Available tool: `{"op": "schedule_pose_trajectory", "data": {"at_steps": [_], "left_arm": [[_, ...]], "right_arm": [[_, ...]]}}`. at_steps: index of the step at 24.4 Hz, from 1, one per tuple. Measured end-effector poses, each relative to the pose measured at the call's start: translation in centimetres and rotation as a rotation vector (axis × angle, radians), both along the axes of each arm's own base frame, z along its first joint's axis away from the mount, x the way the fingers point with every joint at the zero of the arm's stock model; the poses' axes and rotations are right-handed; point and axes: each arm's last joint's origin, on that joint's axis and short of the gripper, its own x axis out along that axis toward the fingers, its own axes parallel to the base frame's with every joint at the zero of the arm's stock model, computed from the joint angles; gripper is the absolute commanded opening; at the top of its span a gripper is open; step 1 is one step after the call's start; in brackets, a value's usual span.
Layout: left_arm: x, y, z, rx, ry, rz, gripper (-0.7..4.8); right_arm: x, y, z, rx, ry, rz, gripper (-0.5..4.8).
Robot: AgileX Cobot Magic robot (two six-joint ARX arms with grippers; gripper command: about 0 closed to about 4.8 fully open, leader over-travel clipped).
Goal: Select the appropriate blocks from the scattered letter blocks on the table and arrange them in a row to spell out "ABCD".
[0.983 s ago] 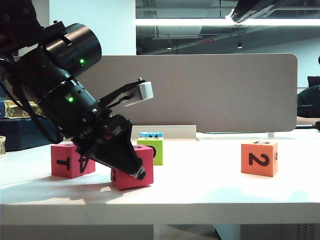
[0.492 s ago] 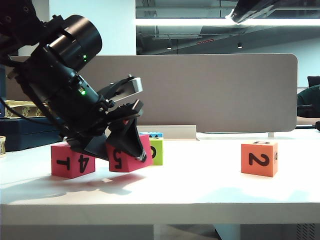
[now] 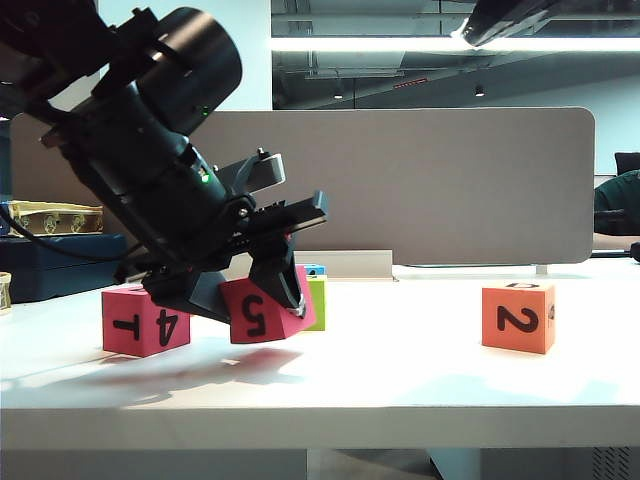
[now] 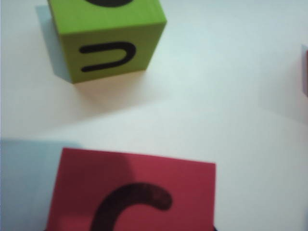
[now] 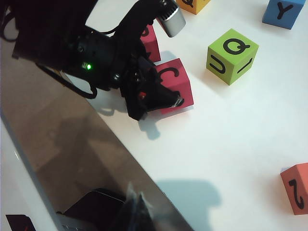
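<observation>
Both left jaws [image 3: 275,300] clamp the tilted pink-red C block [image 3: 262,312].

A ceiling light strip [image 3: 430,44] is lighting the scene brightly. Soft shadows are falling on the desk [image 3: 400,380]. The left wrist view is appearing blurred.

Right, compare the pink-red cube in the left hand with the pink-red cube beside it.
The pink-red 5/C cube sits tilted, gripped by the left hand, with only a low edge near the table; the pink-red T/4 cube rests flat and untouched. The 5/C cube shows a 5 toward the exterior view; the T/4 cube shows T and 4. Both are same-sized pink-red cubes with black characters.
</observation>
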Motion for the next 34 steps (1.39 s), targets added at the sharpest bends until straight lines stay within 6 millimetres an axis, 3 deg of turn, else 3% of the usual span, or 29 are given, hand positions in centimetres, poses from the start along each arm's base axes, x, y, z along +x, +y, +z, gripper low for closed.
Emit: {"op": "schedule_pose_trajectory", "data": {"at_steps": [4,16,21,30,32,33,34], "left_arm": [[-0.13,-0.33,0.17,0.022,-0.048,0.065,1.44],[0.1,-0.33,0.42,-0.123,-0.004,0.245,1.63],[0.1,-0.33,0.41,-0.127,0.0,0.25,3.43],[0.1,-0.33,0.41,-0.126,-0.001,0.25,3.46],[0.1,-0.33,0.41,-0.114,-0.008,0.237,3.84],[0.1,-0.33,0.42,-0.101,-0.018,0.224,4.58],[0.14,-0.35,0.46,-0.085,-0.033,0.204,4.79]], "right_arm": [[-0.01,-0.01,-0.02,-0.002,0.002,0.0,-0.01],[-0.13,-0.1,-0.21,-0.017,0.022,0.0,-0.01],[-0.13,-0.1,-0.2,-0.016,0.021,0.0,-0.01],[-0.13,-0.1,-0.2,-0.016,0.021,0.0,-0.01],[-0.13,-0.1,-0.2,-0.016,0.021,0.0,-0.01],[-0.13,-0.1,-0.2,-0.016,0.021,0.0,-0.01],[-0.13,-0.1,-0.2,-0.016,0.021,0.0,-0.01]]}}
